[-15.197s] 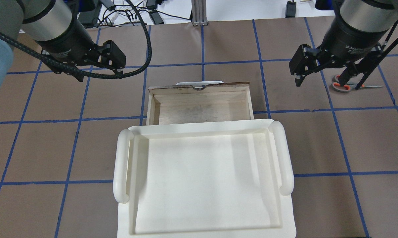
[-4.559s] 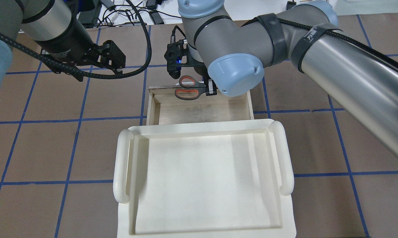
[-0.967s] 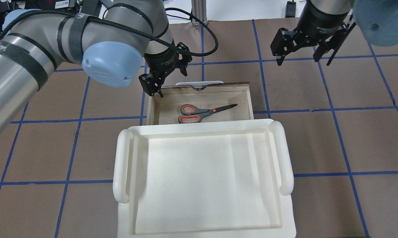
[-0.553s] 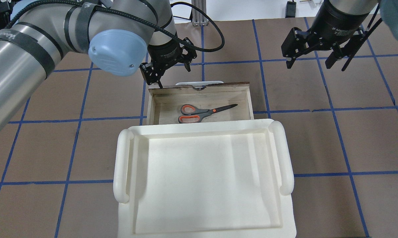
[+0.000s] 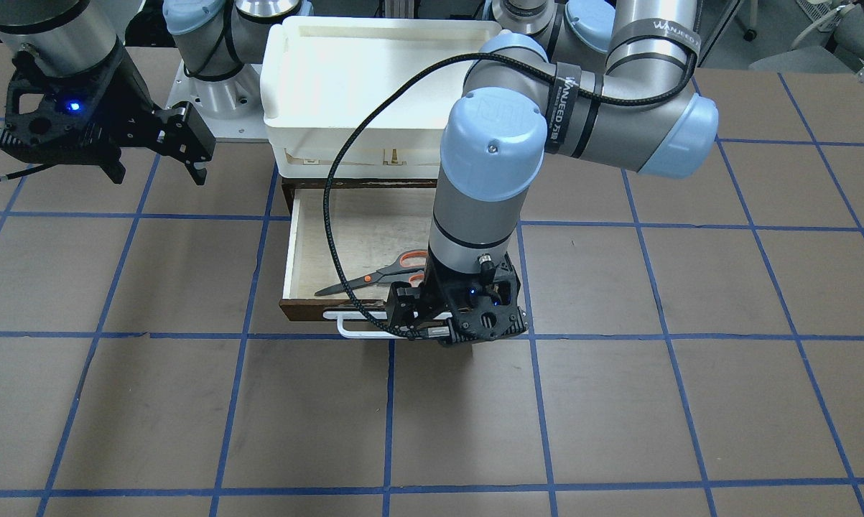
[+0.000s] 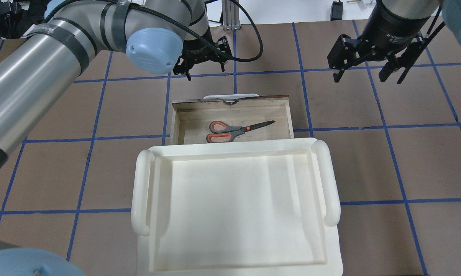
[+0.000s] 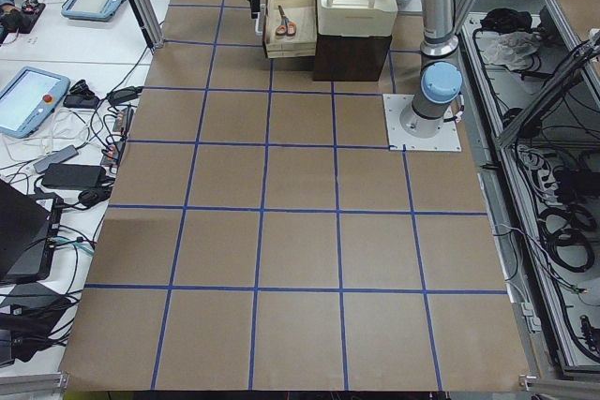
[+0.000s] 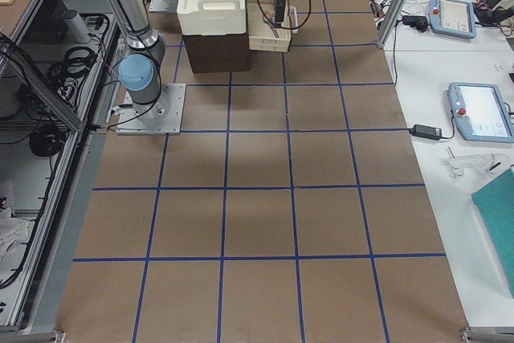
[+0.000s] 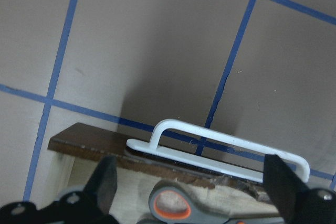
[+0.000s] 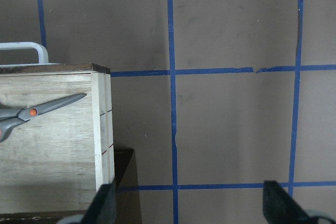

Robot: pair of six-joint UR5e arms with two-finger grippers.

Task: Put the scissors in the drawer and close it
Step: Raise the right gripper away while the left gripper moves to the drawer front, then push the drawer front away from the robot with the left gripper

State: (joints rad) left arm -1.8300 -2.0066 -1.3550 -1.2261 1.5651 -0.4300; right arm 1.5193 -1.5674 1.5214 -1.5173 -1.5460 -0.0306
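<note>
The scissors (image 6: 234,131) are lying flat on the pale plywood floor of the drawer (image 6: 290,119); their handles are grey, with orange lining showing inside both finger loops and a small orange dot at the pivot; the dark blades are lying closed together and pointing toward the robot's right, with the tips angling slightly toward the drawer's front; the loops are sitting left of the middle, and the nearer loop is resting just beside the edge of the white tray (image 6: 139,191) that is overhanging the drawer's rear.

The drawer is standing open, showing its dark brown front edge and its white bar handle (image 9: 220,145).

The left gripper (image 6: 204,69) is hanging just past the drawer front, near the handle, with its jaws standing apart and holding nothing; its wrist camera is looking down on the handle and one orange-lined loop; whether it is touching the handle cannot be told.

The right gripper (image 6: 361,73) is hovering over the brown table (image 6: 425,165) well to the drawer's right, jaws likewise spread and gripping nothing.
</note>
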